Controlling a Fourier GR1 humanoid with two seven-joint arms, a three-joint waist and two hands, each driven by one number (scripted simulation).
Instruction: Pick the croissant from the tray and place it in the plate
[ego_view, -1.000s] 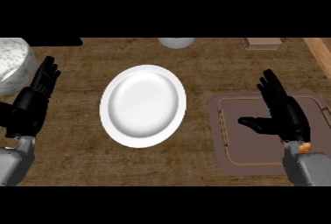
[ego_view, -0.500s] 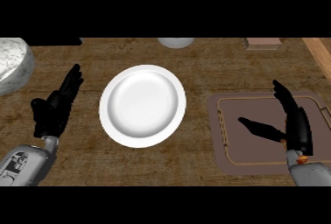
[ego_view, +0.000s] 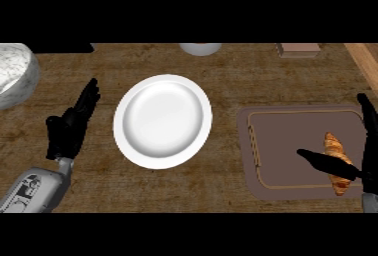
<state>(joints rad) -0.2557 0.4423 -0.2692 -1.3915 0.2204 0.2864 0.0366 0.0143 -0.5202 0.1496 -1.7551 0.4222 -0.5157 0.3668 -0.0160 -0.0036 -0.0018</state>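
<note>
Your main risk here is a poor grasp on the croissant (ego_view: 337, 162): it lies lengthwise on the right side of the brown tray (ego_view: 288, 150), close to the tray's right rim, and your right hand (ego_view: 353, 169) is coming at it from the edge of the view. If the thumb, which reaches across the tray towards the pastry's lower half, closes off-centre, you could nudge the croissant against the rim or roll it instead of catching it. A grip on one tapered end alone might let it pivot when lifted (the shape narrows at both tips, so aim for the thick middle).

The right hand is spread wide: the thumb is straight and looks to lie against or over the croissant's left side, while the fingers stand up along the right edge of the view, beyond the pastry. Nothing is enclosed yet; it holds nothing.

Your left hand (ego_view: 70, 127) hovers with fingers straight and relaxed above the surface (ego_view: 96, 185), just left of the white plate (ego_view: 162, 121), touching neither. Keep it there, so the carry path to the plate stays unobstructed.
</note>
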